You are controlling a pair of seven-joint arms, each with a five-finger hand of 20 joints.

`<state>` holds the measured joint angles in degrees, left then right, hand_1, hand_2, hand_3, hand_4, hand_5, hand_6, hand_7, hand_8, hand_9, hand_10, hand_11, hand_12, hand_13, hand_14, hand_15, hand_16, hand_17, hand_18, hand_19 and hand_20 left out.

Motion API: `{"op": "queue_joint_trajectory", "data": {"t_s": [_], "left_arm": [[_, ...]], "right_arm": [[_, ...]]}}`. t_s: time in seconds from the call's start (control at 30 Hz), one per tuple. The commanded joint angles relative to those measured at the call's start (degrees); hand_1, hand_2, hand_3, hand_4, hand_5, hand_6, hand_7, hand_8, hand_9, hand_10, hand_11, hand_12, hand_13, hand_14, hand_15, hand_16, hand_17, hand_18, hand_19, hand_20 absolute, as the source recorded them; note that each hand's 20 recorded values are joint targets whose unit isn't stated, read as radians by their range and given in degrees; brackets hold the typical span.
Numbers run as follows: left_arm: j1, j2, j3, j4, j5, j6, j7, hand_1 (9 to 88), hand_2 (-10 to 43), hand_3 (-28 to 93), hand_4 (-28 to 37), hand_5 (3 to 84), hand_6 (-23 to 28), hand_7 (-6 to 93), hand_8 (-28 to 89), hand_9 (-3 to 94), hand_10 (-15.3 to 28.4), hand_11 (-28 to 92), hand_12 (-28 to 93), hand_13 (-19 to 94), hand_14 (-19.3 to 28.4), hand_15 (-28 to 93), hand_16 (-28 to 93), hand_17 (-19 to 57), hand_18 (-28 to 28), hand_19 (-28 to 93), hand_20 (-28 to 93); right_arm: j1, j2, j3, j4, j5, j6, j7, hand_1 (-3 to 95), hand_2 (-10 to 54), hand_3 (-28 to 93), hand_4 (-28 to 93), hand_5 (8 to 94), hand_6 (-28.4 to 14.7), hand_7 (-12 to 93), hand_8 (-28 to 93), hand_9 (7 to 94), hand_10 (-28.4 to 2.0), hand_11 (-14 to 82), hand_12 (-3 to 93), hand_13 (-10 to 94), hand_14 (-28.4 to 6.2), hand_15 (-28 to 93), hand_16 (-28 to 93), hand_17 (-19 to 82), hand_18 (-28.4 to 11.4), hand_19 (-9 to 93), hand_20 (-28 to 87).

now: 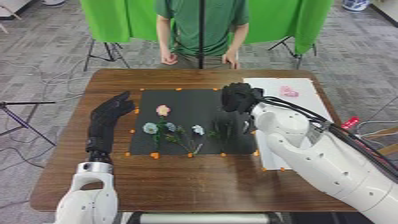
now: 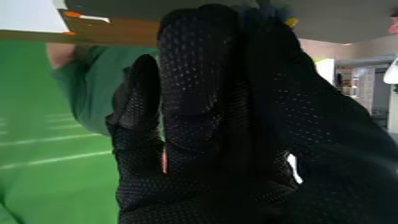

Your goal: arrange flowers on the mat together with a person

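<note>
Long-stemmed pink and pale-blue flowers [image 1: 163, 110] lie on the rectangular black mat [image 1: 191, 99]; black-gloved left hand [image 1: 110, 109] extended, black-gloved right hand [image 1: 238, 97] closed

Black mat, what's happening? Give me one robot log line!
black mat: flowers on it | left hand: open, left of mat | right hand: over mat's right part | person's hands: off mat

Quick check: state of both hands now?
Left hand: open, empty, beside the black mat.
Right hand: at the mat's right side; closed.
</note>
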<state>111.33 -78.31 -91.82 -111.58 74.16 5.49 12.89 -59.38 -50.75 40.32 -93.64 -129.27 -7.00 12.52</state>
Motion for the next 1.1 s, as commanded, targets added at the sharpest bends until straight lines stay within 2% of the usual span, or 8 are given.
{"op": "queue_joint_trajectory", "data": {"t_s": [0.03,0.37,0.53,0.7,0.8,0.9,0.97,1.1], "left_arm": [[0.04,-0.30,-0.11,0.35,0.38,-0.97,-0.51,26.2,2.9,66,-18.9,48.8,3.8,11.8,-5,46.6,13.5,19,16,37,18.2,24,3,5.0,14.2,15,21],[0.23,-0.13,-0.07,0.20,0.23,-0.84,-0.60,26.2,2.8,66,-18.9,48.8,3.8,11.7,-5,46.5,13.5,19,16,37,18.1,24,3,4.9,14.2,15,21],[0.31,0.10,-0.02,0.16,0.62,-0.63,-0.54,26.2,2.7,66,-18.8,48.7,3.8,11.7,-5,46.5,13.5,19,16,37,18.2,24,3,4.9,14.2,15,21],[0.16,0.11,0.05,0.16,0.58,-0.81,-0.54,26.3,2.8,65,-18.9,48.7,3.7,11.6,-5,46.5,13.4,19,16,37,18.2,24,3,4.9,14.2,15,21],[-0.13,0.40,0.13,0.25,0.57,-0.95,-0.57,26.2,2.7,66,-18.8,48.6,3.7,11.7,-5,46.6,13.4,19,16,37,18.2,24,3,4.9,14.2,15,21],[-0.57,0.59,0.25,0.50,0.51,-1.17,-0.50,26.2,2.7,66,-18.8,48.7,3.7,11.6,-5,46.6,13.5,19,16,37,18.2,24,3,4.9,14.2,14,21],[-0.75,0.88,0.25,0.54,0.71,-1.60,-0.65,26.2,2.7,66,-18.8,48.6,3.7,11.7,-5,46.6,13.5,19,16,37,18.2,24,3,4.9,14.2,14,21],[-0.42,0.96,0.17,0.56,0.52,-1.45,-0.41,26.1,2.6,66,-18.8,48.7,3.7,11.7,-5,46.6,13.4,19,16,37,18.2,24,3,4.9,14.2,14,21]], "right_arm": [[-0.53,0.42,0.65,-1.12,-0.93,-2.21,-0.47,54.2,-9.5,62,-22,76.0,3.1,16,4,79.2,-8.2,8.9,26.2,87,-1.1,35,43,40,-17.9,75,51],[-1.13,0.86,1.57,-2.20,-1.31,-5.82,-1.29,46.4,-9.5,69,-23,71.9,3.4,16,0,75.8,-9.8,13.3,18.2,86,-2.1,36,39,40,-17.9,74,52],[-1.45,0.85,2.42,-2.81,-0.75,-7.81,-1.50,42.0,-9.5,73,-23,69.0,3.1,16,-10,73.5,-10.2,11.1,16.8,85,-2.9,36,36,39,-18.1,74,52],[-3.62,0.68,7.31,-5.19,0.09,-6.98,-0.41,40.4,-9.5,73,-24,67.8,2.8,16,-10,72.8,-10.6,10.4,16.2,85,-3.2,36,36,39,-18.3,73,52],[-9.29,0.57,15.68,-10.04,3.55,-1.79,0.99,39.7,-9.5,73,-24,67.1,2.4,16,-10,72.0,-10.9,10.2,16.1,85,-3.5,36,36,39,-18.5,73,51],[-18.11,-0.11,25.76,-15.97,13.76,5.92,1.57,37.5,-9.5,72,-23,66.7,1.9,15,-10,71.7,-11.1,10.4,16.3,84,-3.9,35,36,38,-18.8,72,51],[-25.75,-2.62,33.65,-19.29,26.75,9.49,-0.64,32.0,-9.5,70,-18,67.2,1.0,15,-10,71.9,-11.5,11.3,17.4,80,-6.6,33,34,34,-19.7,69,50],[-39.44,-11.55,46.42,-20.99,58.17,5.97,-14.45,24.6,-2.3,68,-16,66.6,-0.6,14,-9,68.3,-14.0,11.0,17.7,65,-12.5,24,30,28,-17.7,49,42]]}}
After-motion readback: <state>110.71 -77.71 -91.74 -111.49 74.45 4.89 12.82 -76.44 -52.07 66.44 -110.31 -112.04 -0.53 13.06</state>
